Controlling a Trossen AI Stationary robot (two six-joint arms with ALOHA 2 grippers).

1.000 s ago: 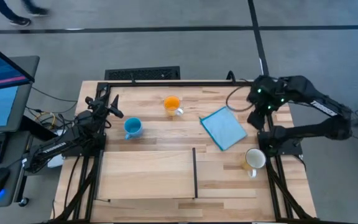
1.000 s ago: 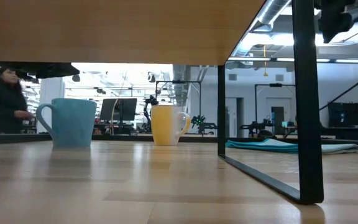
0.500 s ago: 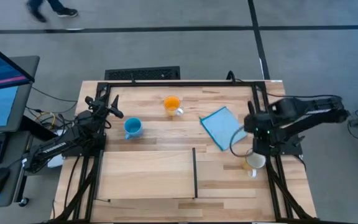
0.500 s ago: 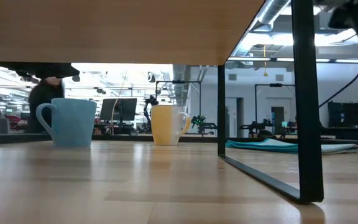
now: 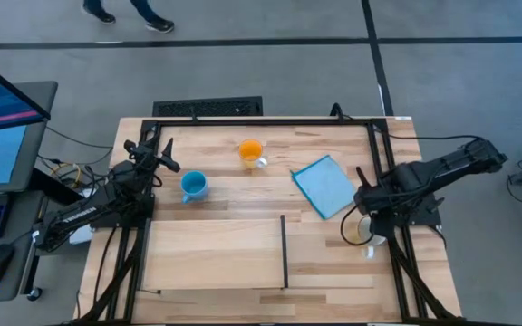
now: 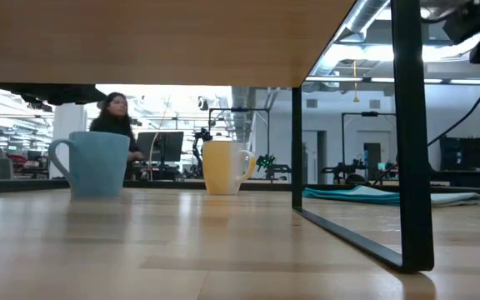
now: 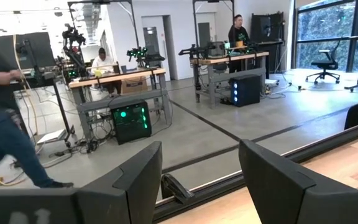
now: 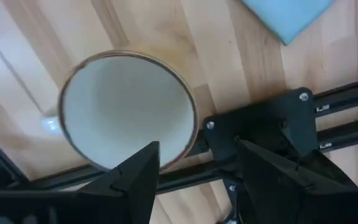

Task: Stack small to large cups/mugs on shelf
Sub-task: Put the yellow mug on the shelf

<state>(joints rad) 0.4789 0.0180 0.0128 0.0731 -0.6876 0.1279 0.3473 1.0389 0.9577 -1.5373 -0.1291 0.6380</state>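
Observation:
The white mug [image 8: 126, 112] stands upright at the table's near right and shows partly under my right arm in the high view [image 5: 370, 237]. My right gripper [image 8: 197, 152] is open right above it. One finger is over the mug's rim and the other is beyond the rim, over the black frame. The light blue mug [image 5: 193, 186] and the orange mug [image 5: 251, 152] stand on the table at the far left of centre. The shelf [image 5: 216, 254] is at the near middle. My left gripper [image 7: 201, 149] is open and empty at the table's left edge [image 5: 163, 156].
A light blue cloth [image 5: 324, 186] lies flat between the orange mug and the white mug. The black table frame [image 8: 272, 124] runs close beside the white mug. In the low view the shelf's black legs [image 6: 411, 142] stand on the table. A person [image 6: 115, 117] is in the room beyond.
My right gripper has gone from the table's far right toward the near edge and come down over the white mug. The mugs and the cloth have kept still.

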